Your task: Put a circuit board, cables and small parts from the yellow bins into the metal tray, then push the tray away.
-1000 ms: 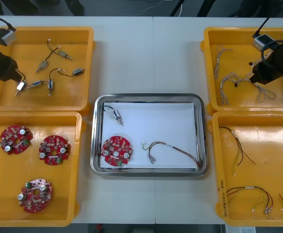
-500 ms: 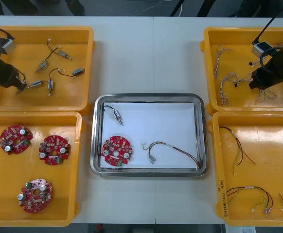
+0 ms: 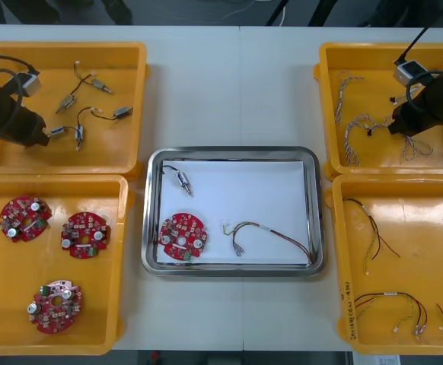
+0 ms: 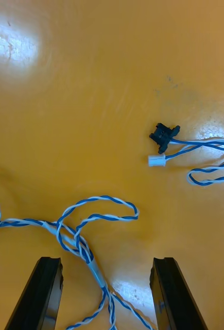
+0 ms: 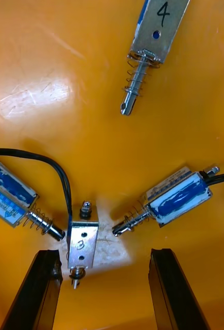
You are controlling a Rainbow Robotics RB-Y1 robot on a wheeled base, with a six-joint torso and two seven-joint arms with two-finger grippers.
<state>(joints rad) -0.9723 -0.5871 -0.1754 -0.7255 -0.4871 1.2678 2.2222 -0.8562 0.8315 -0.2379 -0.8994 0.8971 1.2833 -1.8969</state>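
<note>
End effector on left (image 5: 104,253) neared small metal parts (image 5: 84,240)

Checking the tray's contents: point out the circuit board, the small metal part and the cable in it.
circuit board (image 3: 177,231), front view, red face near centre
small metal part (image 3: 183,182), front view, its body
cable (image 3: 271,232), front view, mid-length

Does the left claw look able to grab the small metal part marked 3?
Likely yes. The left claw is open over the yellow bin, and the part marked 3 lies between its fingers, nothing on top. A black cable and a blue-labelled part lie close by and may get nudged.
</note>
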